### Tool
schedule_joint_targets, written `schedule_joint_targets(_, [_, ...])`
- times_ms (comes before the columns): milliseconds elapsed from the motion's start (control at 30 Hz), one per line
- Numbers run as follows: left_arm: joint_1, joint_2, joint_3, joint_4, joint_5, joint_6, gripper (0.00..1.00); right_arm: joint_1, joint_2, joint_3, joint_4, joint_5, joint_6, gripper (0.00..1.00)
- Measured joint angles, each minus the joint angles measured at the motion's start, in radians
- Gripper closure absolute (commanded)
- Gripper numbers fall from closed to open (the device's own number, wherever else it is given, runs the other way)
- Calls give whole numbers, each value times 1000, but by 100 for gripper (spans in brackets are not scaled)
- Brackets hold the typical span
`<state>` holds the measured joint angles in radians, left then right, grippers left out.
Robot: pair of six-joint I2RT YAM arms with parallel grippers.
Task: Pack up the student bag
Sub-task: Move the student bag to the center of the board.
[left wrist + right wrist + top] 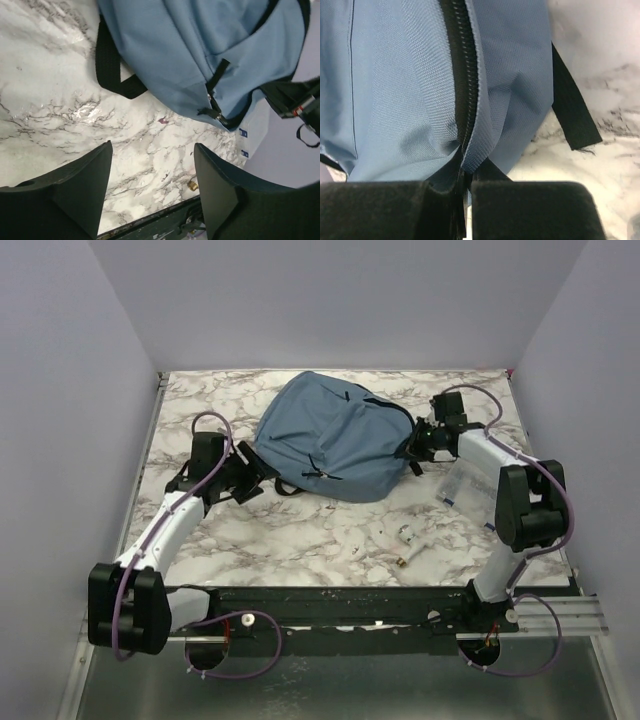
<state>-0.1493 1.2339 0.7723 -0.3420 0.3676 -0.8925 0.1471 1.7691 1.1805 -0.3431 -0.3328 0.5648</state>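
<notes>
Marble-topped table (300, 540). Student bag (335, 435) lies flat on the far middle of it, reaching from left of centre across to the right arm.

Left gripper (152, 147): just off the bag's near-left edge, apart from it. Its jaws stand wide with nothing between them, only bare marble below. In the left wrist view the bag fills the far side beyond the fingertips, and a loop of black webbing strap (107, 65) lies on the marble beside the blue fabric. A black zip pull (212, 107) hangs at the bag's near edge, to the right of the gripper.

Right gripper (465, 187): at the bag's right edge, touching it. Its jaws are closed tight on the bag, pinching the fabric right where the black zipper (460, 75) runs down into them. The blue cloth puckers at the pinch. A second black strap end (572, 110) lies on the marble just right of the bag.

Clear plastic packet (465, 485) with blue marks lies near the right arm. Small white pieces (408, 535) and a brass piece (400, 562) sit on the near marble, well apart from both grippers.
</notes>
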Motion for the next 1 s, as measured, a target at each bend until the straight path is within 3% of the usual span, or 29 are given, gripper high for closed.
schedule_joint_targets(267, [-1,-182,8,-5,16,107,19,98,121,161,1,71,2,99])
schedule_joint_targets(467, [-1,-261,22,-5,48,136,18,194,245,258,96,64,120,99])
schedule_joint_targets(767, [-1,-278,22,-5,90,138,18,301,603,819,68,45,20,98])
schedule_joint_targets(867, [-1,-278,22,-4,97,138,18,322,610,836,72,34,-21,86])
schedule_joint_targets(1000, [-2,-280,22,2,113,126,16,333,614,854,28,37,-44,45])
